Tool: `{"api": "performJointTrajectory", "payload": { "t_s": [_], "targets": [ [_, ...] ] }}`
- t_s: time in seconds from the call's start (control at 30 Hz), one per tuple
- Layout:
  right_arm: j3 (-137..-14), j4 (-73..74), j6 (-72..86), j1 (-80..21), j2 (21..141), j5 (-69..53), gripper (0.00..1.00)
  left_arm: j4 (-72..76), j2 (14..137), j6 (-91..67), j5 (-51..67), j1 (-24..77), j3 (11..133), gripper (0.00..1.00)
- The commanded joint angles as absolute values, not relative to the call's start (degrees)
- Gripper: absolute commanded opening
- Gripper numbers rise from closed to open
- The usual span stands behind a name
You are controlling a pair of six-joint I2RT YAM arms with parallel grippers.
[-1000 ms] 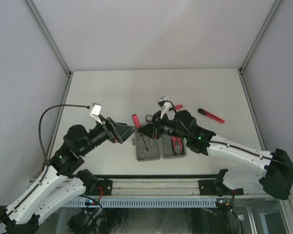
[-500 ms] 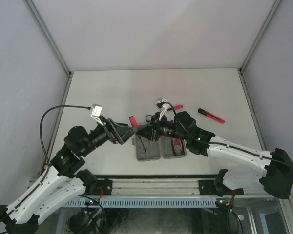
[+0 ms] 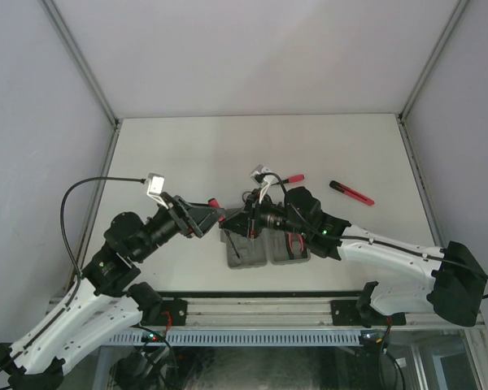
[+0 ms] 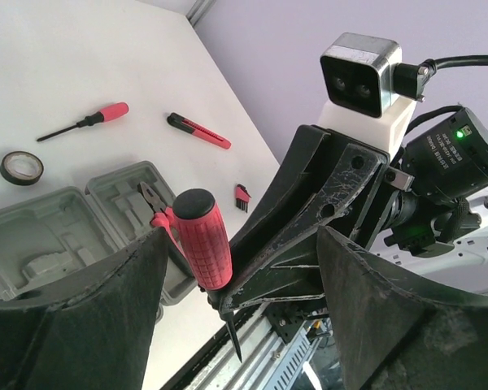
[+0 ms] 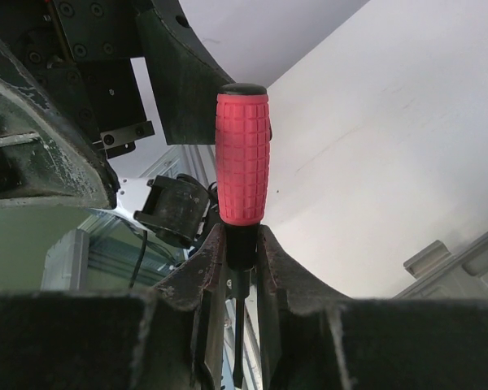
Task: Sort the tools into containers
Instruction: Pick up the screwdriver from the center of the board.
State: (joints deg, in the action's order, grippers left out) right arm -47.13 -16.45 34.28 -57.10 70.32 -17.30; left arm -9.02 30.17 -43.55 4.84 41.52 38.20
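My right gripper (image 3: 233, 219) (image 5: 242, 237) is shut on the black collar of a large red-handled screwdriver (image 5: 242, 158), held above the left half of the open grey case (image 3: 246, 253). My left gripper (image 3: 205, 216) (image 4: 242, 244) is open, and its fingers stand either side of the red handle (image 4: 202, 240) without touching it. Red-handled pliers (image 4: 153, 208) lie in the case's right half (image 4: 122, 188). On the table lie a small red screwdriver (image 4: 88, 122), a red-black stick tool (image 3: 351, 192) (image 4: 199, 131), a black ring (image 4: 21, 167) and a comb-like piece (image 4: 241, 197).
The two grippers face each other closely over the case's left end. White table stretches beyond the case to the back walls (image 3: 252, 57). A metal rail (image 3: 252, 310) runs along the near table edge.
My right gripper has carried the screwdriver to the left, bringing its red handle between the left gripper's open fingers. The left gripper has shifted slightly.
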Motion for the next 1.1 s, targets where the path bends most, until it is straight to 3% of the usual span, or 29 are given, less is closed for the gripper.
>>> {"api": "performJointTrajectory", "payload": {
  "t_s": [0.0, 0.2, 0.43, 1.07],
  "targets": [
    [-49.13, -21.44, 34.15, -57.59, 70.47, -18.54, 0.00, -7.20, 29.45, -44.11, 3.25, 41.92, 36.94, 0.76],
    [-49.08, -21.08, 34.07, -57.57, 70.24, -18.54, 0.00, -7.38, 29.61, -44.12, 3.20, 41.97, 36.63, 0.70],
    [-49.06, -20.34, 33.87, -57.60, 69.87, -18.63, 0.00, -7.57, 29.40, -44.40, 2.98, 41.92, 36.52, 0.51],
    [-49.07, -19.43, 34.05, -57.85, 69.30, -18.22, 0.00, -8.78, 30.47, -45.25, 2.65, 41.92, 36.55, 0.15]
  ]
}}
